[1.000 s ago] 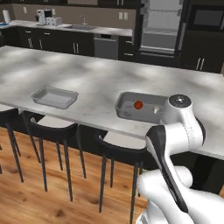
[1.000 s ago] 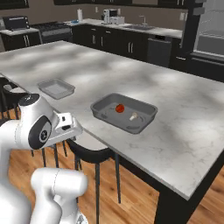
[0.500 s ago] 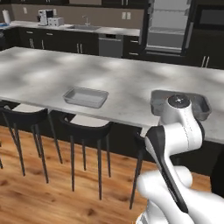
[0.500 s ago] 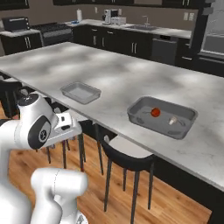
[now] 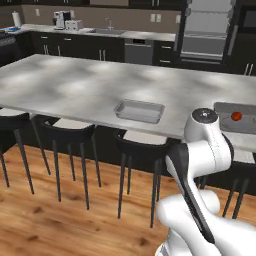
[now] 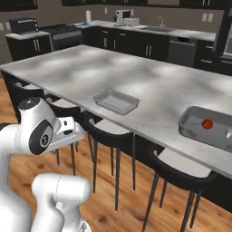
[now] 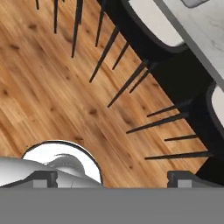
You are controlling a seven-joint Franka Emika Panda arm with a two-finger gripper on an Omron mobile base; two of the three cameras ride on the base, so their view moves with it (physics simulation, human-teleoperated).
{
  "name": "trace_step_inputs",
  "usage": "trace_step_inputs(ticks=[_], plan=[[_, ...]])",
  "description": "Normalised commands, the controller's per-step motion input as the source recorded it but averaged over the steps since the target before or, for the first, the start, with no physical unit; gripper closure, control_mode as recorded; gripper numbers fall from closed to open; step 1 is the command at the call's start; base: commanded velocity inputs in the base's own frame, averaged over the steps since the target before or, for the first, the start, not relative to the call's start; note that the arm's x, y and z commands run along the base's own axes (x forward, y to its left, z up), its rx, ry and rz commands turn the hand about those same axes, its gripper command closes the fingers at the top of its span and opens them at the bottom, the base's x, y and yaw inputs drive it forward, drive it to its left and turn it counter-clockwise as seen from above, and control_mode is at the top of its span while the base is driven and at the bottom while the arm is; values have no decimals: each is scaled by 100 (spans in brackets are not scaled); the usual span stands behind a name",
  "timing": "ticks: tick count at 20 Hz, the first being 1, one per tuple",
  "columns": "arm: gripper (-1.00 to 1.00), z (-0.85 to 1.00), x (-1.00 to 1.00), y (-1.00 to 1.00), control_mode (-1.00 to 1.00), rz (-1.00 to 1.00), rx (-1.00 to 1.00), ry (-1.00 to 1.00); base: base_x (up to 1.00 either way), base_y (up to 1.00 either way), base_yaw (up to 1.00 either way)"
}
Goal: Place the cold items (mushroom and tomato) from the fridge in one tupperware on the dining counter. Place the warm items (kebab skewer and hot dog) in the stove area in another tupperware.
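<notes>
Standing beside the long grey marble dining counter (image 5: 75,85), I see two containers on it. One shallow grey plastic tupperware (image 6: 209,128) sits near the counter edge at the right of both base views, and inside is a small red tomato (image 6: 207,123) w/ a pale small thing just beside it at the frame border, probably the mushroom (image 6: 229,132), but it is too small to be sure. The other shallow grey rectangular tupperware (image 5: 139,110) is well apart from the first one, more to the middle of the counter, and looks to have nothing inside.

So my judgement: the cold half of the task seems done or nearly done, if that pale thing is really the mushroom. The warm half is not done, i.e. no kebab skewer and no hot dog in the second box. The black stove (image 6: 67,34) is at the far back wall in the right base view; I cannot make out any food there, too far.

The white arm is folded low beside the base. In the hand view the two-finger gripper (image 7: 112,178) points down at the wooden plank floor (image 7: 48,83) and the thin dark legs of the black bar stools (image 7: 144,30). Its two dark tips stand wide apart w/ nothing between them, so the claw is spread and carries nothing.

Next, I guess, the robot must go to the stove area for the warm items.
</notes>
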Motion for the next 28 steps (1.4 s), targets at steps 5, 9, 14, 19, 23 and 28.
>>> trace_step_inputs(ticks=[5,9,14,19,23,28], plan=[[-100,0,0,0,100,0,0,0,31,100,5],[-100,0,0,0,100,0,0,0,62,100,18],[-100,0,0,0,100,0,0,0,67,100,34],[-100,0,0,0,100,0,0,0,73,97,31],[-100,0,0,0,100,0,0,0,87,100,18],[-100,0,0,0,100,0,0,0,95,100,13]])
